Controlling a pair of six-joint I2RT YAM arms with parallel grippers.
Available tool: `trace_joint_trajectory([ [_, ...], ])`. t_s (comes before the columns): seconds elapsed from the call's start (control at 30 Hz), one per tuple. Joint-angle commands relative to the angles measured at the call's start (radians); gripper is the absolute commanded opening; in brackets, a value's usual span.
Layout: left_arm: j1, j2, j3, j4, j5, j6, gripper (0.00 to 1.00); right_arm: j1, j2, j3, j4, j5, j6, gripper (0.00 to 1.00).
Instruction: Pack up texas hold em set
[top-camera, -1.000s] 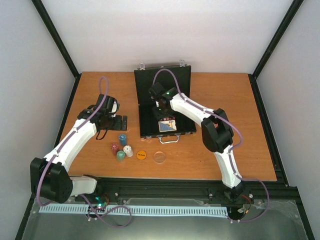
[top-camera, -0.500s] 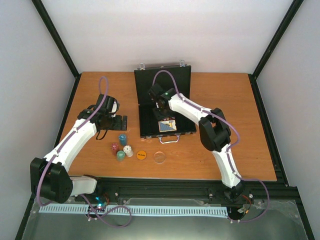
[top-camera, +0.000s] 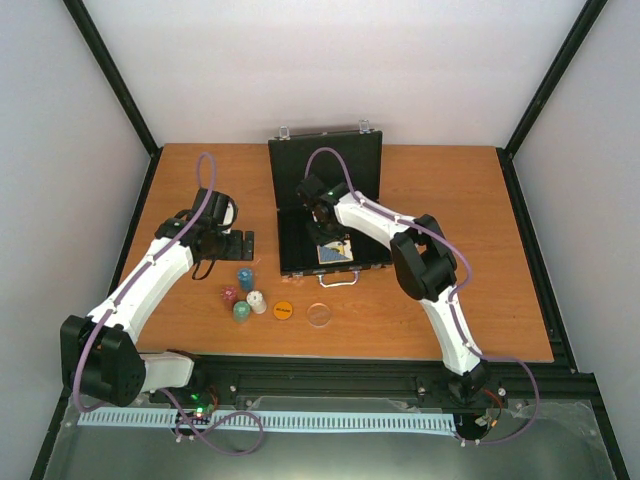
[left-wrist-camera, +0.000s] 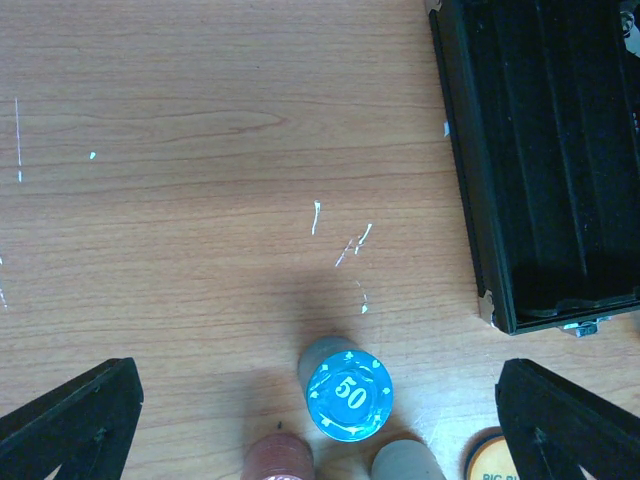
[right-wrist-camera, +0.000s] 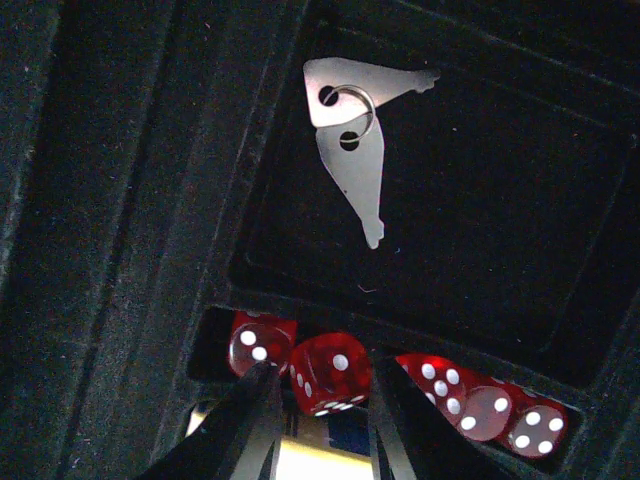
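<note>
The black briefcase (top-camera: 300, 190) lies open at the table's middle, with the blue-yellow card deck (top-camera: 335, 251) in its near part. My right gripper (top-camera: 325, 226) is inside the case. In the right wrist view it (right-wrist-camera: 325, 400) is part open at a red die (right-wrist-camera: 332, 372), with more red dice (right-wrist-camera: 485, 410) in the slot beside it. My left gripper (top-camera: 238, 243) is open and empty above the blue chip stack (left-wrist-camera: 347, 392). The red (top-camera: 230, 296), green (top-camera: 241, 311) and white (top-camera: 257, 300) stacks, the orange disc (top-camera: 283, 310) and the clear disc (top-camera: 320, 314) stand on the table.
Two silver keys on a ring (right-wrist-camera: 350, 130) lie in a case compartment. The case's near-left corner (left-wrist-camera: 490, 310) is close to the chips. Black frame posts and white walls enclose the table.
My right gripper has moved down a little inside the case. The left arm and the chips have not moved.
</note>
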Motion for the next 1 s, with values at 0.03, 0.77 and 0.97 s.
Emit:
trace_joint_trajectory([
  [0.03, -0.003, -0.025, 0.01, 0.003, 0.0, -0.017, 1.0, -0.01, -0.025, -0.052, 0.054, 0.041, -0.008, 0.26],
  [0.77, -0.003, 0.014, 0.019, 0.03, 0.014, -0.007, 1.0, -0.01, -0.138, -0.006, -0.023, 0.014, -0.004, 0.26],
  [0.97, -0.003, 0.018, 0.022, 0.027, 0.008, -0.001, 1.0, -0.011, -0.084, -0.001, -0.03, 0.01, 0.0, 0.26],
])
